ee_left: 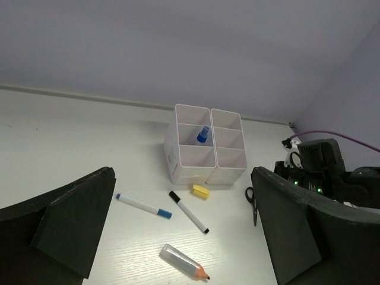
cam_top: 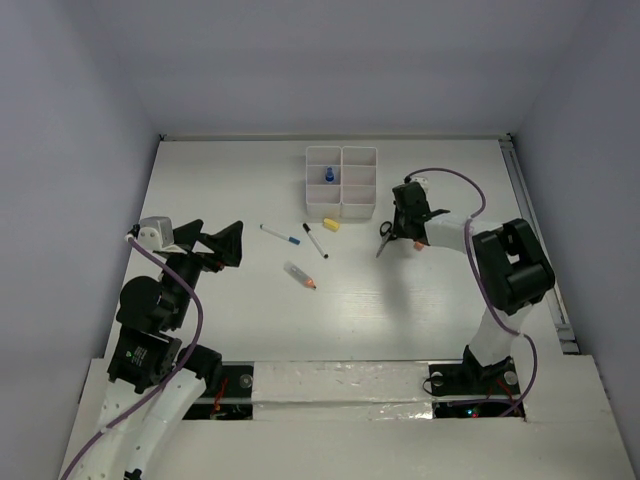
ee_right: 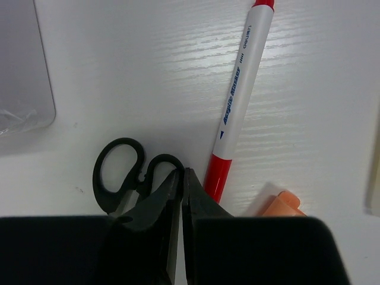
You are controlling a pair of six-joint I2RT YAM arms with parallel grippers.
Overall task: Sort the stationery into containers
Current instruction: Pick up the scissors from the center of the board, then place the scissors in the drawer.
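The left gripper (cam_top: 210, 243) hangs with its fingers spread wide and empty, well to the near left of the white plastic organiser tray (cam_top: 358, 211). Nearer than the tray lies a clear tube with an orange tip (cam_top: 300, 276). Closer to the tray lie a blue-capped white pen (cam_top: 280, 236), a black-capped white pen (cam_top: 315, 241) and a yellow eraser (cam_top: 331, 224) just beside its near wall. Right of the tray, the right gripper (ee_right: 181, 172) has its fingers almost together over the black-handled scissors (ee_right: 122, 142). Whether it pinches them cannot be told. A small blue object (cam_top: 329, 175) stands in the tray's left column.
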